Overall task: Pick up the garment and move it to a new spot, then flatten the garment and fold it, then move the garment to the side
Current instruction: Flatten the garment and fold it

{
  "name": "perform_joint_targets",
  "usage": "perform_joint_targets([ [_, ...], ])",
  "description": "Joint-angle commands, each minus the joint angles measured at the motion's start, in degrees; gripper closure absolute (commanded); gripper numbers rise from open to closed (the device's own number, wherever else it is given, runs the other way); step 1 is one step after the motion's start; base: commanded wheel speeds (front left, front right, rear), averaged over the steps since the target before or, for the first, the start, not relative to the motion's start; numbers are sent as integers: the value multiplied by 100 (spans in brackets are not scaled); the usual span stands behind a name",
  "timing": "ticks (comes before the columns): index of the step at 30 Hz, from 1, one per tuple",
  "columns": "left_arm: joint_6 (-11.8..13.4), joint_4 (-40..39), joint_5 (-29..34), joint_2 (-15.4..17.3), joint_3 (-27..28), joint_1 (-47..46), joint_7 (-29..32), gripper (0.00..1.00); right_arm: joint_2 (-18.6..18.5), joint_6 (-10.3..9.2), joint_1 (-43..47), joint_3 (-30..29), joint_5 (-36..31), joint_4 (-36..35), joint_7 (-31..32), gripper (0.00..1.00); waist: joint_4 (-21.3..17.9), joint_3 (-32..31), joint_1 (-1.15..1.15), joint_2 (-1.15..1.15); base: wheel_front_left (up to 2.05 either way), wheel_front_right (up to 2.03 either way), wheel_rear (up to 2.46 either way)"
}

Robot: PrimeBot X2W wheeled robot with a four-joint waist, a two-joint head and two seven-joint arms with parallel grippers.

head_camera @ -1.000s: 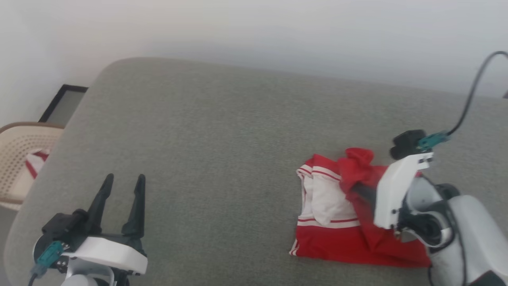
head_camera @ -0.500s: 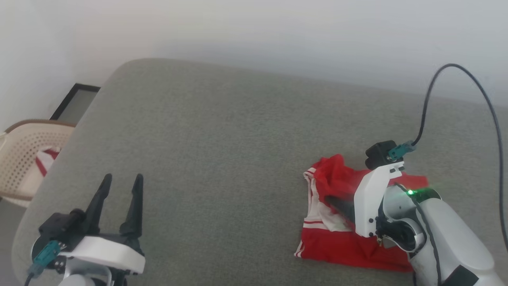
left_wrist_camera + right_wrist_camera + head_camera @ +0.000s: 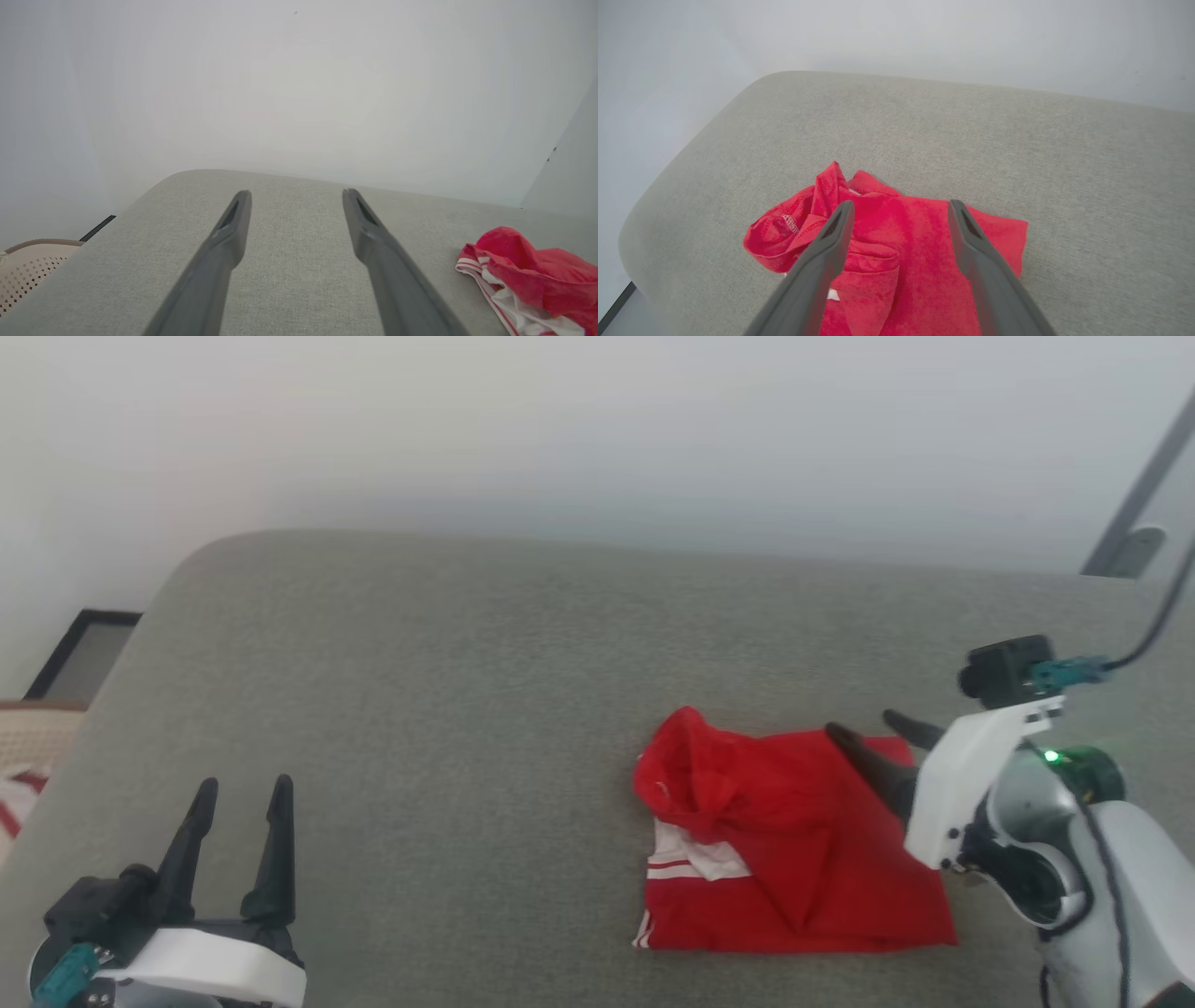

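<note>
On the right of the grey padded surface (image 3: 448, 691) lies the bright red shiny sports top (image 3: 794, 840), folded but lumpy at its far left. Your right gripper (image 3: 860, 723), well above it, and your left gripper (image 3: 245, 782) are both open and empty. The fold looks almost done, so next press that lump flat.

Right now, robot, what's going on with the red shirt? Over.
Left gripper open, empty. Right gripper open over garment, not holding. It lies folded, lumpy, on grey cushion. Nothing blocking.
</note>
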Motion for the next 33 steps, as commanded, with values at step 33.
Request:
perform_joint_targets([
  [33,-12,-167,208,98,555,549,-23,0,-181,-3,1452,-1392,-1154,22,-3287,0,-1115,-147,0,0,0,0,0],
])
